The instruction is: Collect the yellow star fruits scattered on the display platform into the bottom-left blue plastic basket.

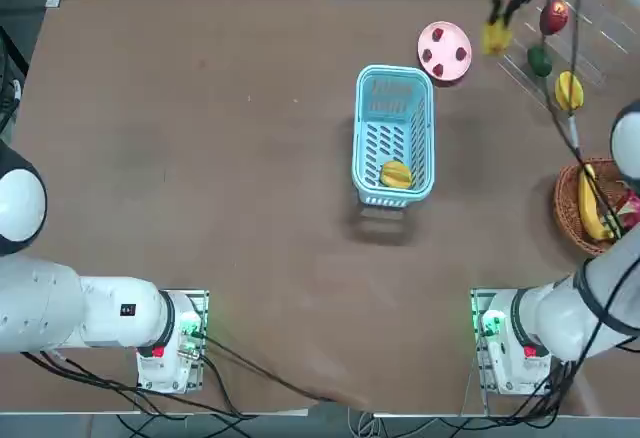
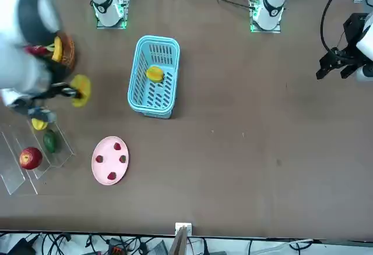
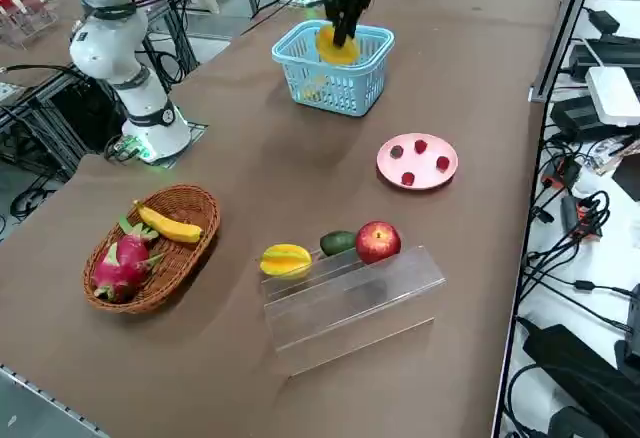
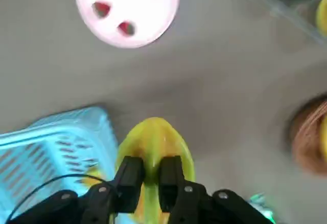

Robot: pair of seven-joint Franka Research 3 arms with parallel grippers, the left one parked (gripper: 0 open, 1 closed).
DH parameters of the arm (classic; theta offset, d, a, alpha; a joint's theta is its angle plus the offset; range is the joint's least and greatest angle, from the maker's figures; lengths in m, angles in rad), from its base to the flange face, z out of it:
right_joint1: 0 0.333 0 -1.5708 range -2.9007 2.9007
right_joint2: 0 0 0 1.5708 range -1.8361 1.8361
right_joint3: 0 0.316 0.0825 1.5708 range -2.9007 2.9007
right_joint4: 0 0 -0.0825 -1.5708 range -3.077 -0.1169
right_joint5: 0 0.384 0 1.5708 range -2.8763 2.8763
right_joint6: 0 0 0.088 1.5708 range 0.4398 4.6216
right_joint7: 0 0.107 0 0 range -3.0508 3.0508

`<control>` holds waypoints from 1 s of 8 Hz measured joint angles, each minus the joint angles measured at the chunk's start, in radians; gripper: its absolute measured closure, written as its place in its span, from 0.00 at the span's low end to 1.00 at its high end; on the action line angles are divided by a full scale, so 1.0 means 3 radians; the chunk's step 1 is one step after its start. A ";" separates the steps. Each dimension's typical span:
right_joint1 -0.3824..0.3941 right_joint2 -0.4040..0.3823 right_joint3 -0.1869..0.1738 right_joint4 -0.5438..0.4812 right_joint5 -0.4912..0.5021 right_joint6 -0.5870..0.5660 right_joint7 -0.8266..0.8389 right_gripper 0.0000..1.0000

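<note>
Near the blue plastic basket (image 4: 48, 147), right gripper (image 4: 149, 169) is up in air, jaws clamped on one star fruit (image 4: 155, 144). Second star fruit (image 1: 396, 174) lies inside basket, third (image 3: 286, 259) on display platform (image 3: 350, 303) w/ other fruit.

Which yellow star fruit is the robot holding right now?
The star fruit pinched in the right tool, up in the air near the blue basket. One other lies inside that basket; one sits on the clear rack.
</note>
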 joint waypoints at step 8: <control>0.1449 -0.0679 -0.0007 -0.1795 -0.0003 0.1433 0.1604 0.60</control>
